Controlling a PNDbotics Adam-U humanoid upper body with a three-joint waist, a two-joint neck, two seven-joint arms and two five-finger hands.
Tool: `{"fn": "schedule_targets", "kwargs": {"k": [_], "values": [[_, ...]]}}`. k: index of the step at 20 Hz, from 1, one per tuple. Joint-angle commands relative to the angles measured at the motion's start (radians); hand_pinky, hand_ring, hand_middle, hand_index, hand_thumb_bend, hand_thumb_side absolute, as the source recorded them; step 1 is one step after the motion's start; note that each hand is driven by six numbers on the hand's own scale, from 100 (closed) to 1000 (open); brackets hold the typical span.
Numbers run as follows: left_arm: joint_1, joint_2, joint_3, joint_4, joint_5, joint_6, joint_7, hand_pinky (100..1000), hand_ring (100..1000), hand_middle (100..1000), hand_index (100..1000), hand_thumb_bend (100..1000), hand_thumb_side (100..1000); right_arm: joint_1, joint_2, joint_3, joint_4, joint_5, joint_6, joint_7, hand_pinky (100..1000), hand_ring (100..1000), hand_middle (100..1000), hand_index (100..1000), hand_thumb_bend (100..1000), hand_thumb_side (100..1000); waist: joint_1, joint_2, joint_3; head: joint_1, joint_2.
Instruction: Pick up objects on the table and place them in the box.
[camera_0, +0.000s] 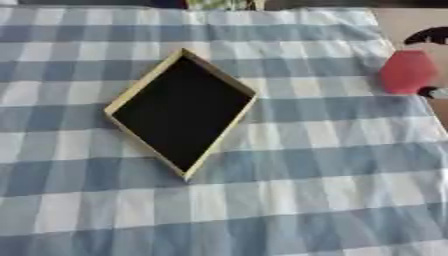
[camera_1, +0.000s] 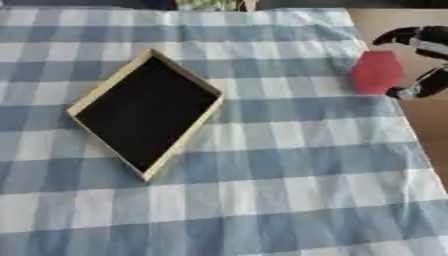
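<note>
A red faceted object (camera_1: 376, 72) stands at the right edge of the checked cloth. My right hand (camera_1: 426, 45) comes in from the right edge, beside the object. One dark finger (camera_1: 398, 35) arches just above its top and another (camera_1: 418, 86) lies by its lower right side. The fingers are spread and do not close on it. The box (camera_1: 103, 90) is a shallow tray with a tan rim and a black inside. It lies turned like a diamond left of the middle, with nothing visible in it. My left hand shows in neither view.
A blue and white checked cloth (camera_0: 306, 165) covers the table. Bare brown tabletop (camera_1: 420, 120) shows past the cloth's right edge. A strip of something patterned (camera_0: 219, 4) sits at the far edge.
</note>
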Motion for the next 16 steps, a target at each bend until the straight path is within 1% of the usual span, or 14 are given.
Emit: {"fn": "schedule_targets", "kwargs": {"k": [1, 6, 7, 8, 10, 11, 12, 13, 14, 15, 16], "values": [[-0.009, 0.007, 0.0, -0.014, 0.003, 0.0, -0.005, 822, 859, 791, 657, 100, 804, -0.016, -0.048, 0.001, 0.023, 0.011, -0.003, 0.013, 1000, 1000, 948, 987, 416, 138, -0.002, -0.015, 0.001, -0.004, -0.011], [-0.01, 0.004, -0.001, -0.014, 0.003, 0.001, -0.006, 822, 860, 791, 656, 100, 808, -0.038, -0.038, 0.011, 0.056, 0.011, -0.002, 0.022, 1000, 1000, 938, 985, 405, 148, -0.004, -0.01, 0.004, -0.007, -0.013], [-0.01, 0.003, -0.002, -0.014, 0.003, 0.002, -0.007, 822, 860, 791, 655, 100, 808, -0.046, -0.035, 0.013, 0.065, 0.011, 0.001, 0.018, 1000, 992, 919, 981, 389, 158, -0.004, -0.009, 0.005, -0.007, -0.013], [-0.01, 0.002, -0.002, -0.014, 0.003, 0.002, -0.008, 822, 860, 790, 653, 100, 809, -0.053, -0.032, 0.013, 0.075, 0.01, 0.005, 0.012, 1000, 970, 863, 966, 353, 169, -0.004, -0.008, 0.005, -0.008, -0.014], [-0.009, 0.001, -0.003, -0.014, 0.002, 0.003, -0.009, 823, 861, 790, 652, 100, 810, -0.066, -0.026, 0.009, 0.087, 0.001, 0.016, -0.011, 996, 954, 822, 957, 328, 173, -0.005, -0.006, 0.006, -0.007, -0.015], [-0.008, 0.0, -0.003, -0.014, 0.001, 0.004, -0.009, 823, 861, 790, 651, 100, 811, -0.071, -0.023, 0.007, 0.09, -0.006, 0.023, -0.026, 979, 922, 744, 941, 284, 187, -0.006, -0.005, 0.006, -0.006, -0.014], [-0.008, -0.001, -0.003, -0.014, 0.001, 0.005, -0.009, 823, 861, 790, 651, 100, 811, -0.075, -0.021, 0.006, 0.094, -0.012, 0.032, -0.042, 974, 910, 720, 934, 276, 195, -0.007, -0.004, 0.005, -0.006, -0.014], [-0.01, -0.001, -0.004, -0.014, 0.001, 0.005, -0.01, 823, 862, 791, 650, 100, 813, -0.079, -0.02, 0.007, 0.097, -0.017, 0.04, -0.058, 962, 877, 654, 890, 242, 192, -0.008, -0.002, 0.004, -0.007, -0.014], [-0.011, -0.002, -0.005, -0.014, 0.001, 0.006, -0.011, 823, 862, 791, 650, 100, 813, -0.083, -0.018, 0.008, 0.099, -0.022, 0.049, -0.075, 960, 872, 645, 882, 235, 189, -0.009, -0.001, 0.003, -0.007, -0.015], [-0.012, -0.003, -0.006, -0.014, 0.001, 0.007, -0.012, 823, 863, 791, 650, 100, 814, -0.087, -0.015, 0.008, 0.101, -0.027, 0.058, -0.096, 940, 833, 593, 811, 197, 193, -0.009, 0.0, 0.003, -0.006, -0.015], [-0.012, -0.003, -0.006, -0.014, 0.001, 0.007, -0.013, 823, 863, 791, 650, 100, 814, -0.09, -0.013, 0.008, 0.1, -0.032, 0.068, -0.117, 935, 819, 571, 783, 194, 190, -0.009, 0.001, 0.002, -0.005, -0.014]]}}
